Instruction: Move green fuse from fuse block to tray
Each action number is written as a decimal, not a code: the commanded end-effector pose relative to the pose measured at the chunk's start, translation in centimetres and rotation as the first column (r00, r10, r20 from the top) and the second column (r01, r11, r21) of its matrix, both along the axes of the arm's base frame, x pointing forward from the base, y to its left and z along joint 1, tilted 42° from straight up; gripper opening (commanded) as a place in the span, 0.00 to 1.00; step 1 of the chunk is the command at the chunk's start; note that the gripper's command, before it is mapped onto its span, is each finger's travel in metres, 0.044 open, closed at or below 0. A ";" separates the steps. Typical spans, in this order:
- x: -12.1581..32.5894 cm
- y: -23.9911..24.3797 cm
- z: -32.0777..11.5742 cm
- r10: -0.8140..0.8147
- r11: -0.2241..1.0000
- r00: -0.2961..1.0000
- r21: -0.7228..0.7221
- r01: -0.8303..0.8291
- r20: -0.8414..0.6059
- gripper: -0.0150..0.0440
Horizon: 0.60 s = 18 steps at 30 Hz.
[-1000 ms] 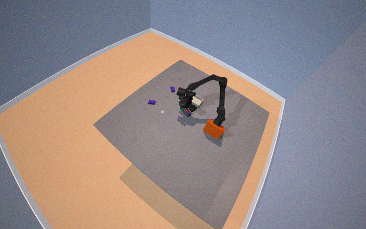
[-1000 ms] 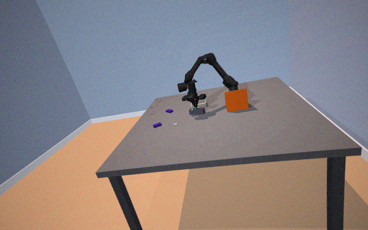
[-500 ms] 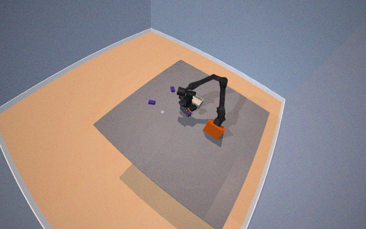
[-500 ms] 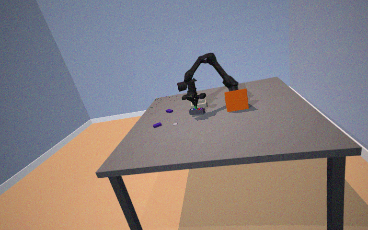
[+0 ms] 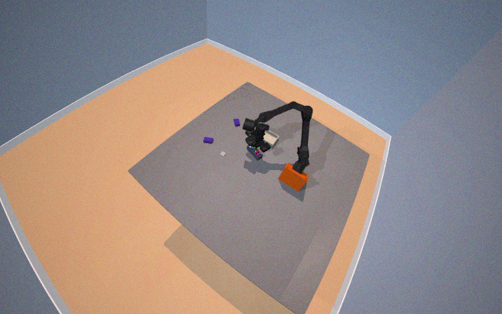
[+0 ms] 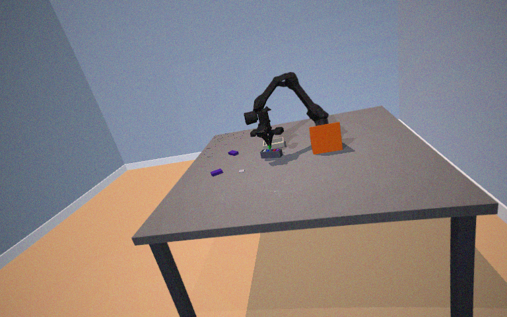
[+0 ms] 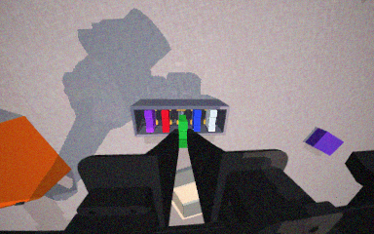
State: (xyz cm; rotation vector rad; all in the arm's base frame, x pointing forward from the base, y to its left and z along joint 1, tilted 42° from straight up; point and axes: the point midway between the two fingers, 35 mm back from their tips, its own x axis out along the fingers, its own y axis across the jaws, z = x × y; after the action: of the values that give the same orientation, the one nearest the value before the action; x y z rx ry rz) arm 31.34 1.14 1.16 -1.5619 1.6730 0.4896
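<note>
One green fuse [image 7: 182, 131] sits pinched between the claw [image 7: 182, 141] tips, above the fuse block [image 7: 179, 117].
</note>
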 end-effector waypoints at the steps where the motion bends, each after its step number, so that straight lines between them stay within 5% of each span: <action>1: 0.0 0.1 0.1 -0.003 1.000 1.000 0.003 0.003 0.000 0.25; 18: -0.2 1.5 1.7 -0.003 1.000 1.000 0.004 0.003 0.000 0.25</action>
State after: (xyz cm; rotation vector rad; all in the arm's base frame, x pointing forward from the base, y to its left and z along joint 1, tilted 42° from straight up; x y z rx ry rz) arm 31.19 2.37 2.55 -1.5624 1.6740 0.4911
